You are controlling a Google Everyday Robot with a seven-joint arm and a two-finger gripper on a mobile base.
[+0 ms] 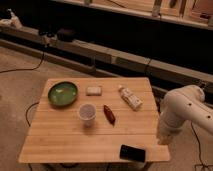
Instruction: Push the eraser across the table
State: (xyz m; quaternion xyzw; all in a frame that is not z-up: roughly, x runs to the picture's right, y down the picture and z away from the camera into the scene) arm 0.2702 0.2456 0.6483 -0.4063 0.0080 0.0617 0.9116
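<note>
The eraser (132, 152), a flat black block, lies near the front edge of the bamboo table (60, 137), toward its front right corner. My white arm (185, 112) comes in from the right. The gripper (162, 138) hangs at the arm's lower end, just off the table's right edge. It is to the right of the eraser and a little farther back, apart from it.
A green bowl (62, 93), a whitish pad (93, 90), a clear cup (87, 113), a dark red oblong object (109, 113) and a white bottle lying on its side (130, 97) occupy the table's back half. Cables run over the floor on the left. A long bench stands behind.
</note>
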